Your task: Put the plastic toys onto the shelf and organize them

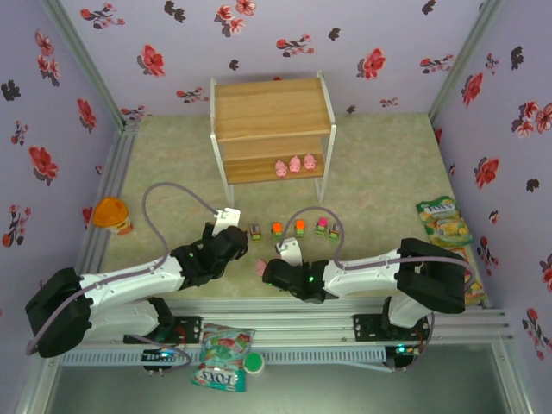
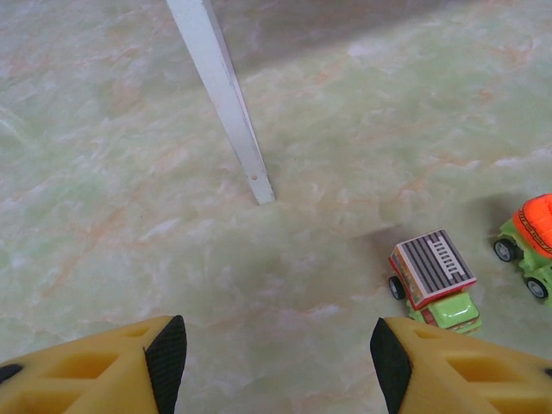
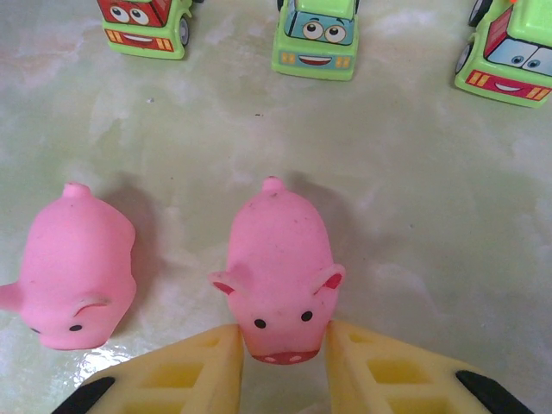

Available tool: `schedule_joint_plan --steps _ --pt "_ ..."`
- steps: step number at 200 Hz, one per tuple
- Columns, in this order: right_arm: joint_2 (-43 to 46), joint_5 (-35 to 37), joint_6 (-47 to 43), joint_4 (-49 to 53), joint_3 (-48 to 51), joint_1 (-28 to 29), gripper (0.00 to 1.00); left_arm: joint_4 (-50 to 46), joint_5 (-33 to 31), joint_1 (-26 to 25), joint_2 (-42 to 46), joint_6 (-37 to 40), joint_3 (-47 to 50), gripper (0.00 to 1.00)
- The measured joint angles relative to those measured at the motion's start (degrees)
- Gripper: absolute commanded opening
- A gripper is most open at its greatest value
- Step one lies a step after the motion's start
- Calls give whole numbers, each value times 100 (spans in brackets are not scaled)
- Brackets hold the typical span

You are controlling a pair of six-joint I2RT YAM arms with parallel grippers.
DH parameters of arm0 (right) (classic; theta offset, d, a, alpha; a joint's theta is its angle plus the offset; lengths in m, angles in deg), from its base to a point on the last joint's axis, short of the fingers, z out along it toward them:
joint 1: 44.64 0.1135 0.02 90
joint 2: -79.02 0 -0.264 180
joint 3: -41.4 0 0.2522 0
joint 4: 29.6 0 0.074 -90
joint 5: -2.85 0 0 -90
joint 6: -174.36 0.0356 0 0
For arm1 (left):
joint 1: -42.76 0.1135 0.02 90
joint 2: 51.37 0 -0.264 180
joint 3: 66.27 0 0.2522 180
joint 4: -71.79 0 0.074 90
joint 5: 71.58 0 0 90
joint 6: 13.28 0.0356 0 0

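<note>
Pink and facing the lens, the pig (image 3: 280,267) stands on the table (image 3: 431,216) with its head between the yellow fingers (image 3: 211,375) of the right hand (image 3: 285,345). The hand is clenched against the pig's cheeks, and the snout covers the gap, so the exact contact is hard to make out. A second pig (image 3: 78,267) stands just beside it toward the table's left edge, apart from the fingers, with one ear cut off by the frame. From above, this hand sits near the middle of the near edge and hides the gripped pig, while the second one shows as a small pink spot.

Just beyond them, five cars (image 1: 300,228) stand in a row across the middle of the table. The right wrist camera cuts three of them off at the roof and shows little more than their painted faces.

Three more pigs (image 1: 295,164) stand on the lower board of the shelf (image 1: 272,108), toward its right end, near the table's far edge.

The left hand (image 2: 276,358) is released, its fingers wide apart over bare table, just short of the shelf's front left leg (image 2: 228,112). A striped-top car (image 2: 431,280) stands nearby, and an orange-topped car (image 2: 530,241) is cut off by the frame.

An orange-lidded jar (image 1: 112,213) sits at the left edge and a candy bag (image 1: 444,220) at the right edge. Another bag (image 1: 222,354) lies past the near rail
</note>
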Motion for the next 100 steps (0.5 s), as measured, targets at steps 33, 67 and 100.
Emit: schedule_joint_plan --steps 33,67,100 --pt "-17 -4 -52 -4 0 -2 34 0 0 4 -22 0 -2 63" --pt "-70 -35 -133 -4 0 -7 36 0 0 4 -24 0 -2 63" --pt "-70 -55 -212 2 0 -28 39 0 0 7 -24 0 -2 63"
